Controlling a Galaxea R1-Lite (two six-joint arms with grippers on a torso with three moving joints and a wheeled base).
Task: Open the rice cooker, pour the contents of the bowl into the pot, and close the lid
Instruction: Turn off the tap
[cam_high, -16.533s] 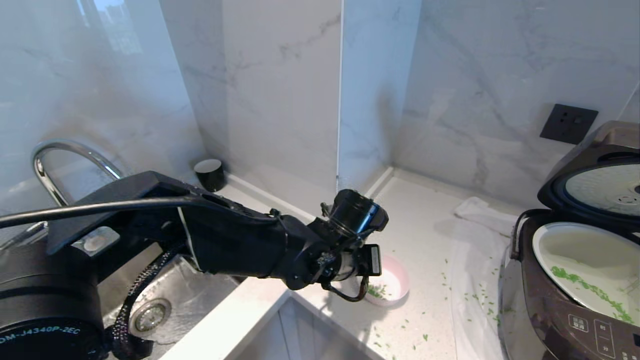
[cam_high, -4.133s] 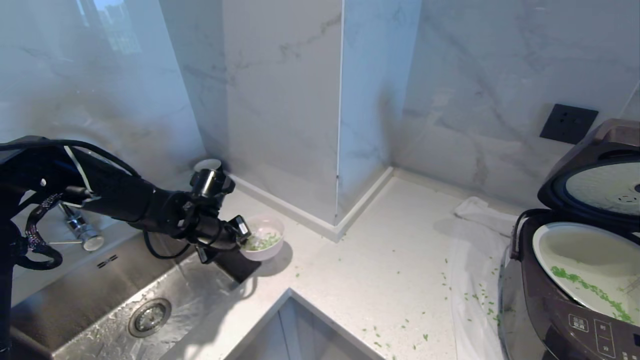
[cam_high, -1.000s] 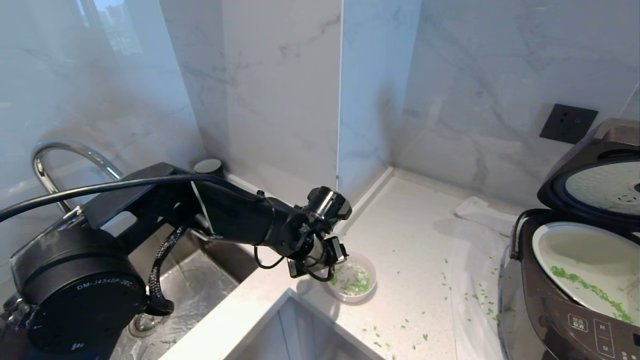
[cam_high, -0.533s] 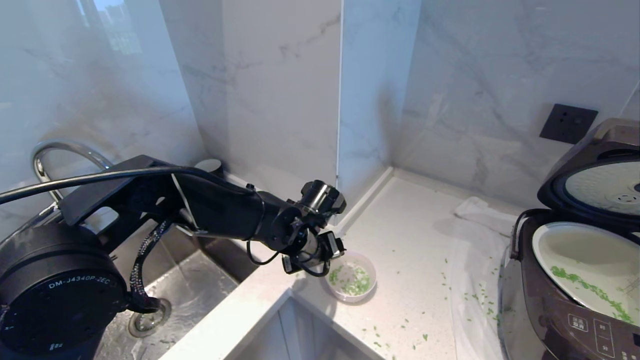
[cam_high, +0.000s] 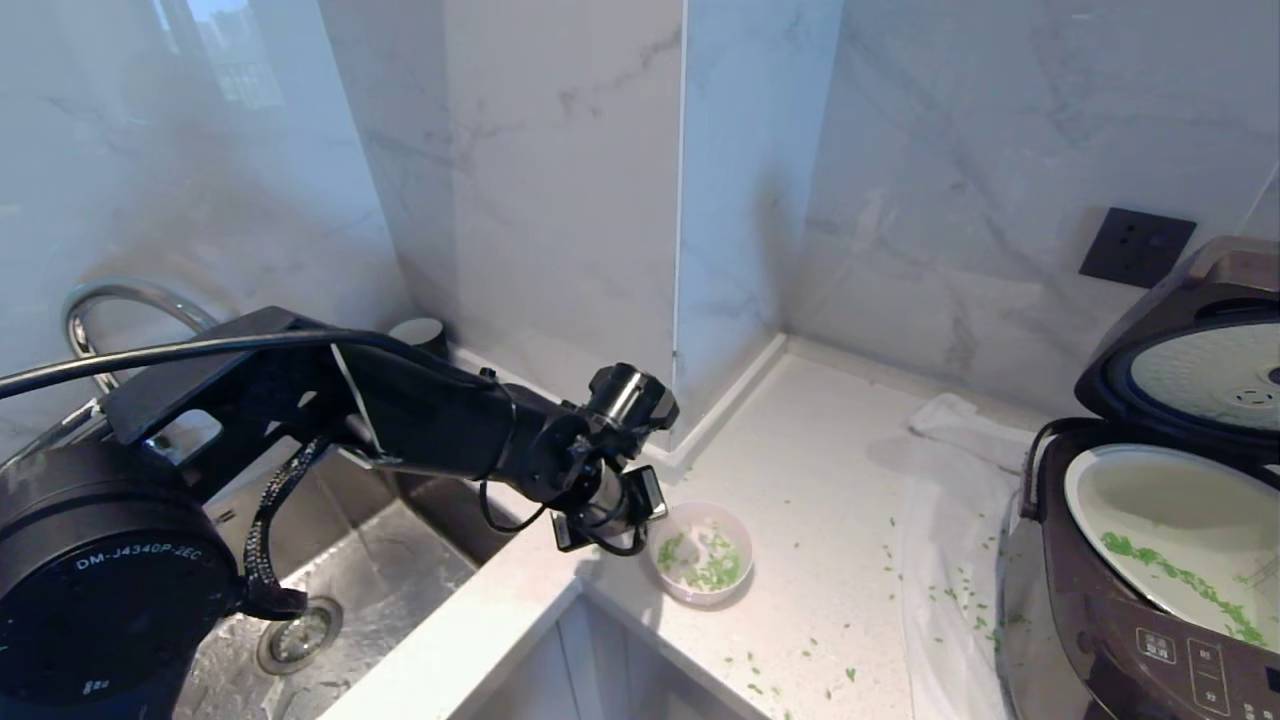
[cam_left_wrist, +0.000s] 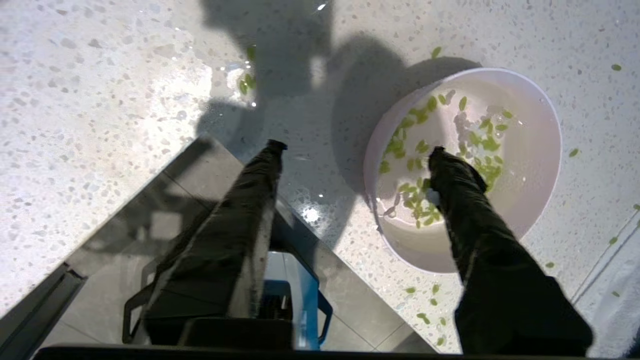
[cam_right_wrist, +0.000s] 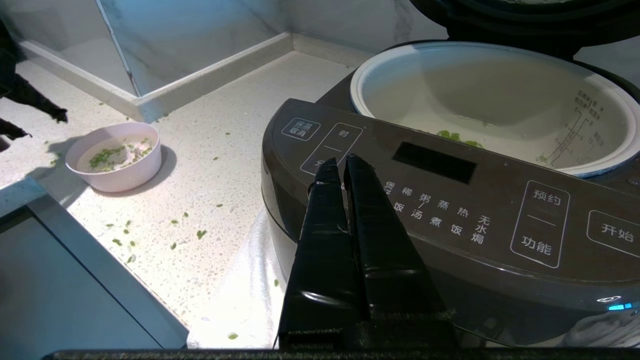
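One bowl (cam_high: 701, 553), pale pink and round, sits upright on the speckled white table (cam_high: 800, 600), mouth facing up, with scattered green bits (cam_high: 715, 565) lying in it among what looks like a little water, though that is hard to judge. It stands near the table's inner corner, at about 9 o'clock from the rice cooker (cam_high: 1130, 600) and well apart from it.

One rice cooker is in sight at the 3 o'clock edge of the head view, its control panel facing the robot. Its lid (cam_high: 1195, 345) stands raised at the rear, silvery underside showing, and its one pot (cam_high: 1180, 540) sits open inside, with a line of green bits on its floor. More green bits are strewn over the table between bowl and cooker.

Two arms show. The left gripper (cam_left_wrist: 356, 149) hangs over the bowl's near rim, jaws parted and grasping nothing; one finger (cam_left_wrist: 460, 185) shows over the bowl's inside, the other (cam_left_wrist: 255, 180) over the table beside it. The right gripper (cam_right_wrist: 342, 161) is parked before the cooker's panel, jaws pressed together and empty.

One small black cup (cam_high: 420, 333) stands by the wall at 11 o'clock from the bowl, past one sink (cam_high: 330, 600) with its tap (cam_high: 110, 300).
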